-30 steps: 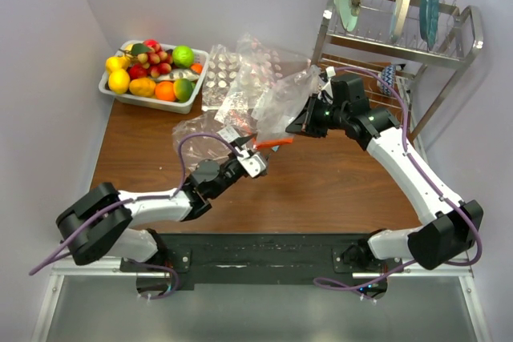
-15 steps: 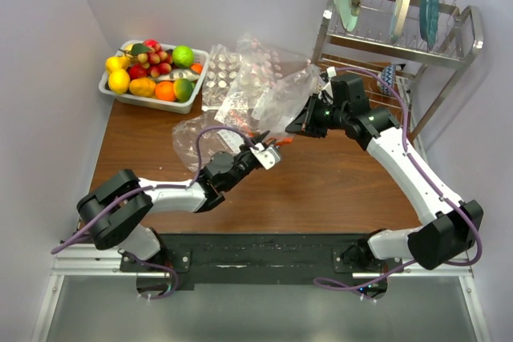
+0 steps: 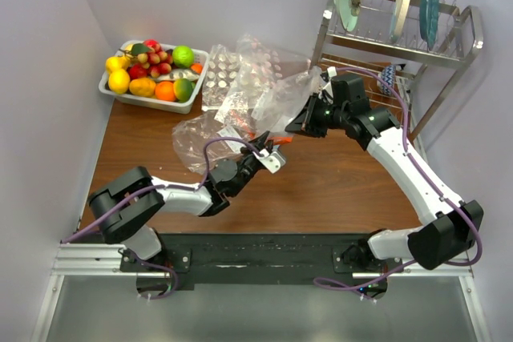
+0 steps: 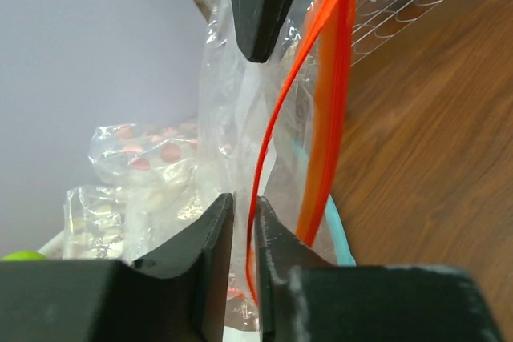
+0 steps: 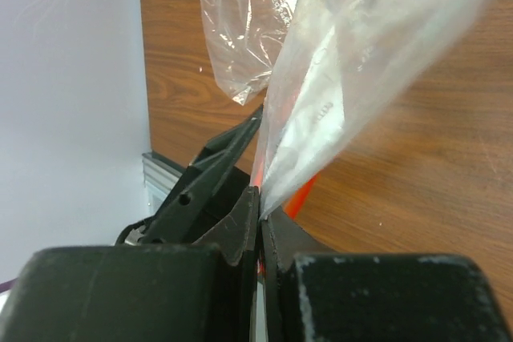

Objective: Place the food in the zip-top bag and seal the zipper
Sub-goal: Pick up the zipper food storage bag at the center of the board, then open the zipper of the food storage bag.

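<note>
The brown wooden desk (image 3: 337,190) carries a white tray (image 3: 143,102) at its 10 o'clock corner. Just beside the tray, at 12 o'clock, lies a heap of clear plastic bags (image 3: 232,78). A wire dish rack (image 3: 401,47) stands at 2 o'clock. One crumpled clear bag (image 3: 192,130) lies left of the middle, toward 9 o'clock.

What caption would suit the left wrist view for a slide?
Left gripper pinching the clear crinkly zip-top bag at its orange-red zipper strip, brown wooden table behind.
</note>
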Robot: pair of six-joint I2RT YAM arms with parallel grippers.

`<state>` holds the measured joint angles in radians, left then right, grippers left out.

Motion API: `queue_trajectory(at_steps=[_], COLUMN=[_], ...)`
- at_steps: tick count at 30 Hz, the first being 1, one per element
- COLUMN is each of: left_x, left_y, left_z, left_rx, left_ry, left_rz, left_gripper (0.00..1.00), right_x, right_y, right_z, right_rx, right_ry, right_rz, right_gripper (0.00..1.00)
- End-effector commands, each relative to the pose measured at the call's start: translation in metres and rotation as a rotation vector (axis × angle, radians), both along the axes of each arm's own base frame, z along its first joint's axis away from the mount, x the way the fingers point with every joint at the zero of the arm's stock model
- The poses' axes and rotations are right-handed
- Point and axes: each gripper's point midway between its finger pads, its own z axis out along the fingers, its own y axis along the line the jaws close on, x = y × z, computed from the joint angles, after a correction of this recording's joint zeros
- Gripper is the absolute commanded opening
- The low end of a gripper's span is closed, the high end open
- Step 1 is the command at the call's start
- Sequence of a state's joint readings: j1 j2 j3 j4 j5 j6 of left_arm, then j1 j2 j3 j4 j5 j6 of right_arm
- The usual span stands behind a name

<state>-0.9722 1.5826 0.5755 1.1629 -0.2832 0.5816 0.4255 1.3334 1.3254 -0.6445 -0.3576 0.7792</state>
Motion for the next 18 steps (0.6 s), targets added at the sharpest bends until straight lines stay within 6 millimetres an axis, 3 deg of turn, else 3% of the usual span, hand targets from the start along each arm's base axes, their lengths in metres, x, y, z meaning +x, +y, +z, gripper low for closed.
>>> queue_trajectory(at_steps=[1,2,6,8,9,10,12,14,18], left_x=[0.009,0.011,0.008,0.006,0.005,0.005,0.007,0.009,0.002], left_y=[-0.001,-0.004,-0.004,-0.004,-0.005,-0.007,-0.015,-0.026,-0.04], left_z=[0.027,0.026,0.035,0.04,0.048,0.039,0.057,0.061,0.077], left_rx=[-0.054,-0.045,-0.118,-0.157,-0.2,-0.172,-0.258,-0.282,-0.339], left_ry=[-0.05,-0.037,-0.005,0.021,0.05,0.101,0.181,0.3,0.424], left_rz=[0.048,0.048,0.033,0.026,0.013,0.011,0.0,-0.003,-0.058], left_gripper=[0.06,0.0,0.0,0.0,0.0,0.0,0.0,0.0,0.0], right_x=[-0.01,-0.01,-0.012,-0.013,-0.015,-0.011,-0.018,-0.02,-0.042], right_y=[0.003,0.003,0.0,-0.011,-0.017,-0.027,-0.042,-0.057,-0.073], right_z=[0.032,0.032,0.041,0.051,0.052,0.052,0.058,0.062,0.072], right_rx=[0.062,0.063,0.056,0.008,-0.011,-0.052,-0.106,-0.151,-0.139], right_ry=[-0.048,-0.048,-0.102,-0.193,-0.217,-0.253,-0.346,-0.422,-0.594], right_rz=[0.021,0.021,0.036,0.032,0.022,-0.021,-0.034,-0.068,-0.082], right_gripper=[0.04,0.13,0.48,0.55,0.56,0.56,0.55,0.54,0.54])
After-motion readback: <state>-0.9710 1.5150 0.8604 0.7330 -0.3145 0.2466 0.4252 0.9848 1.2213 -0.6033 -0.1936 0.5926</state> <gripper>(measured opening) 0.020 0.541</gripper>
